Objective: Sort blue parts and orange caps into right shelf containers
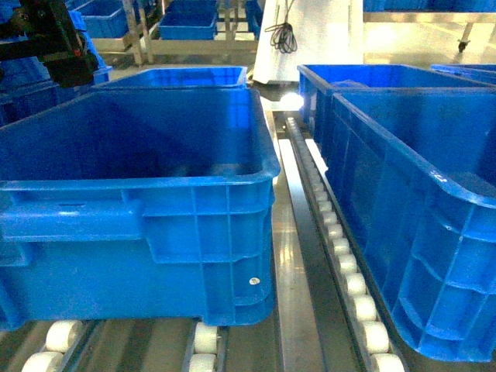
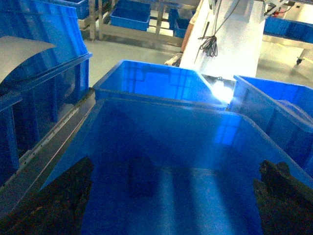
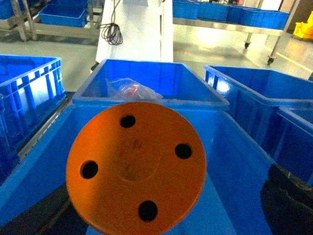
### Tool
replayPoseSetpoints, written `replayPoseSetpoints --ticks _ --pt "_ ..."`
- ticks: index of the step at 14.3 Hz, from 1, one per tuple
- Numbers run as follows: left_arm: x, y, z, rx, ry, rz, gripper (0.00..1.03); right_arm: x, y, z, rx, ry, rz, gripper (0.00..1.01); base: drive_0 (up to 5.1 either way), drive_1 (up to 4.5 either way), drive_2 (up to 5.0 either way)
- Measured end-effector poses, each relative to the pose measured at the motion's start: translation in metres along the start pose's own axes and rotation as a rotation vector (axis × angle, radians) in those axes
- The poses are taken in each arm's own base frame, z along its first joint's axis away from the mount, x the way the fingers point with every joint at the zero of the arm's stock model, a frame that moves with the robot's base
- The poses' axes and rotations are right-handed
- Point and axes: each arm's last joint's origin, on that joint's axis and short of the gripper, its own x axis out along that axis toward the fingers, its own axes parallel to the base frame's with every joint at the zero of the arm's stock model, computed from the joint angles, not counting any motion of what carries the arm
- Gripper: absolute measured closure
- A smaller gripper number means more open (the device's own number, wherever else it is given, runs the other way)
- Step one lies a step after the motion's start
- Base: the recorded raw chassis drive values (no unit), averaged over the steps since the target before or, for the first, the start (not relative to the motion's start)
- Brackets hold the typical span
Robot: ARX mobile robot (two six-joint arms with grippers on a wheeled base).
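1. Below my head camera I see a roller conveyor (image 1: 341, 256), its white rollers running away from me between metal rails.
2. A large blue crate (image 1: 139, 194) sits on the left lane.
3. Behind it stands a second crate (image 1: 182, 76).
4. Two more crates (image 1: 418, 194) sit on the right lane.
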Motion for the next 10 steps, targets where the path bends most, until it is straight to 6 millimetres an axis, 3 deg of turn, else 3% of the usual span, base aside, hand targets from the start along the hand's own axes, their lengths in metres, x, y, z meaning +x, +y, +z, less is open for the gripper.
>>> replayPoseSetpoints --ticks 10 --pt "0.0000 0.0000 0.0000 0.000 0.000 0.000 0.05 0.0000 0.0000 0.0000 0.000 0.000 0.000 0.03 0.0 0.00 0.0"
